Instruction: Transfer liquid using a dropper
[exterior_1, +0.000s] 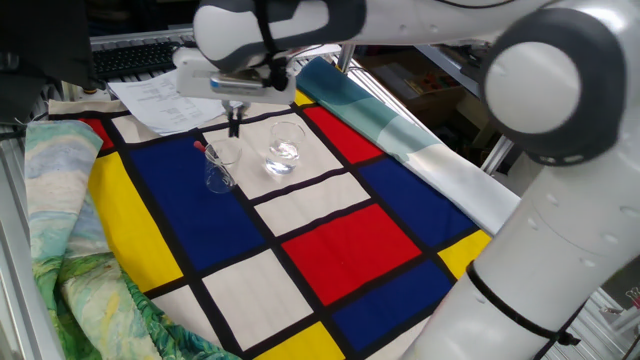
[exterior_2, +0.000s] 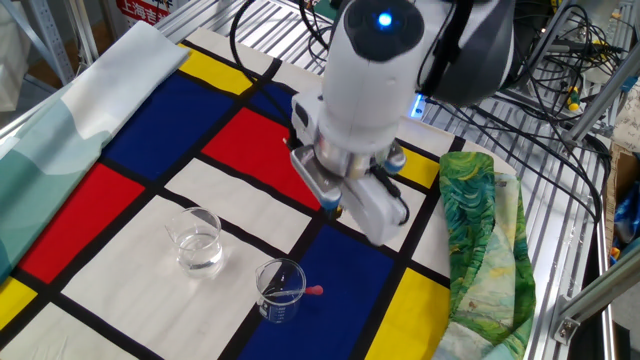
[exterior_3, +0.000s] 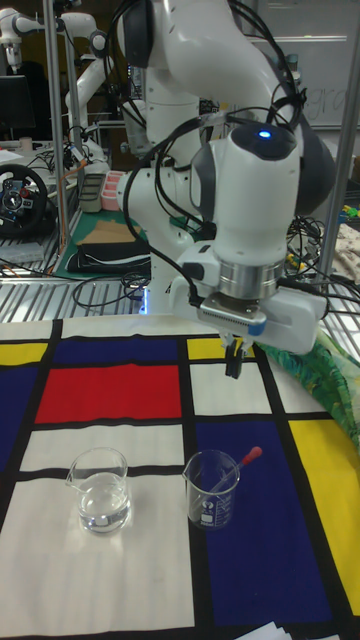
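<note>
Glass and rubber make the thin clear dropper with its small red bulb (exterior_3: 238, 466) light, slippery and fragile; I judge the bulb end safest to grip. It leans inside the small clear glass beaker (exterior_3: 211, 489), lower centre of the tall view. Above, the dark two-finger pincer (exterior_3: 233, 361) holds nothing, fingers nearly together.

Checked cloth (exterior_2: 250, 140) covers table.
</note>
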